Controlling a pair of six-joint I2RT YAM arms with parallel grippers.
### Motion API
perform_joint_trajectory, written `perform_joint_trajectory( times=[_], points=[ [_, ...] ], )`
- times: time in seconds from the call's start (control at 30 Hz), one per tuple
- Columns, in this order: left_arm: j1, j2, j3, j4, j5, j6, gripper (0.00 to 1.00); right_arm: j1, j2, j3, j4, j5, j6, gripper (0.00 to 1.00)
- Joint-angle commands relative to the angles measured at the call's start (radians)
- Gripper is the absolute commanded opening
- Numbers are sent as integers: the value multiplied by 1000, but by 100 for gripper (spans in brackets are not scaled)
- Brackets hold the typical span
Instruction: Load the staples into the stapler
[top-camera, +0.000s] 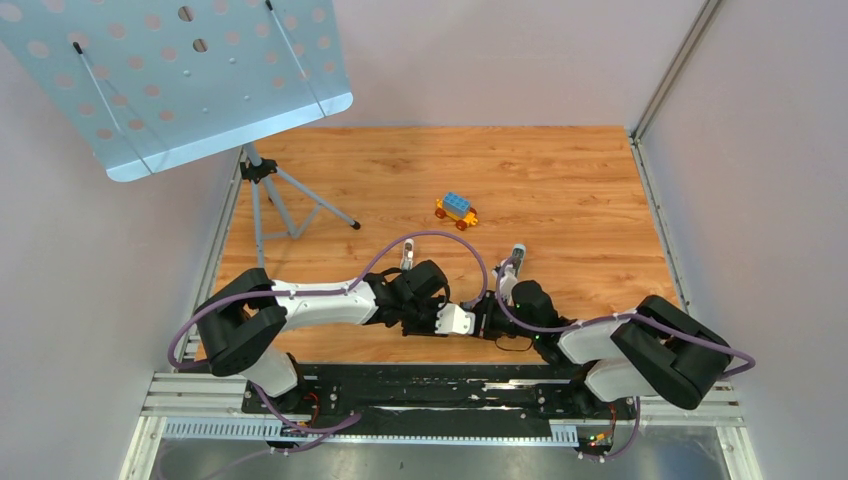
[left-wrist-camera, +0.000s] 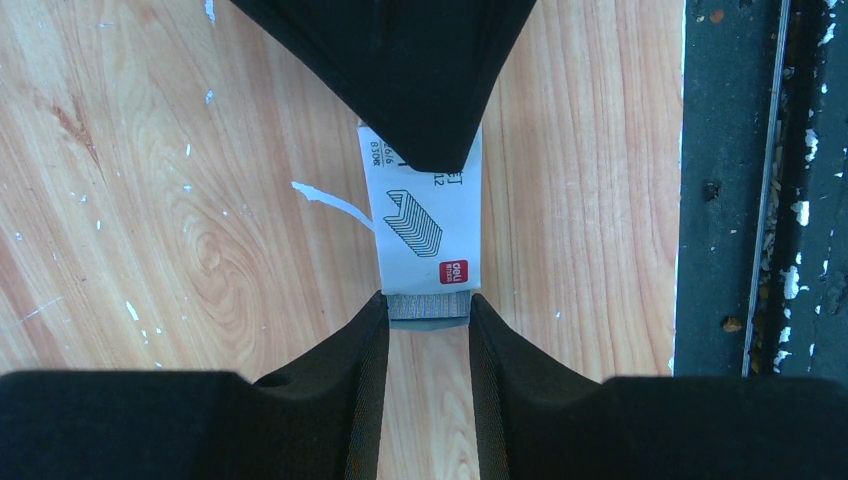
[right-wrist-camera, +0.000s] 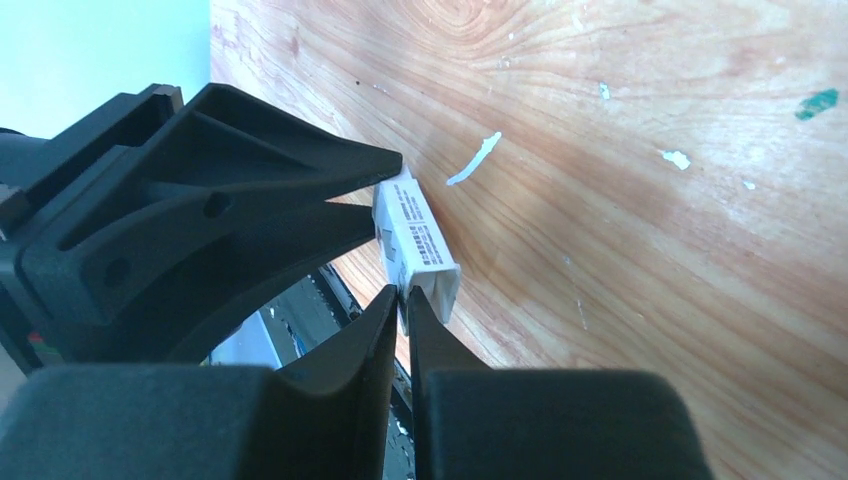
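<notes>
A small white printed staple box (top-camera: 456, 320) hangs between both grippers, just above the wooden table near its front edge. In the left wrist view the staples (left-wrist-camera: 428, 307) show as a grey ribbed strip at the box's (left-wrist-camera: 430, 230) near end. My left gripper (left-wrist-camera: 428, 312) is shut on that end. My right gripper (right-wrist-camera: 403, 293) pinches the thin wall at the opposite, open end of the box (right-wrist-camera: 420, 235). Its black finger (left-wrist-camera: 400, 80) covers the box's far end in the left wrist view. The stapler is out of view.
A toy car (top-camera: 456, 210) of coloured bricks sits mid-table. A music stand (top-camera: 180, 80) on a tripod (top-camera: 275, 190) stands at the back left. A torn paper scrap (right-wrist-camera: 472, 160) lies by the box. The black base rail (top-camera: 420, 385) runs along the near edge.
</notes>
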Motion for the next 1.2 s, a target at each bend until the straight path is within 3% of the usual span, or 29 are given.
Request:
perform_joint_trajectory(
  times=[0.0,0.07,0.43,0.87,0.97,1.17],
  points=[
    [-8,-5,16,-21,4,-7,29,-15,21,21,64,-17,10,7],
    [-8,-5,17,-21,-2,-8,28,-16,26,15,78,-25,11,0],
    [-8,9,35,-54,-32,-5,26,-34,-42,-40,-42,-29,-39,0],
    [-8,14,47,-79,-46,-16,26,-94,-366,-15,-586,17,-183,0],
    [-8,6,43,-74,-26,-25,29,-116,-427,-4,-683,23,-201,5],
    [-8,-57,32,-45,-14,-69,42,-125,-545,34,-818,57,-194,26]
  ],
)
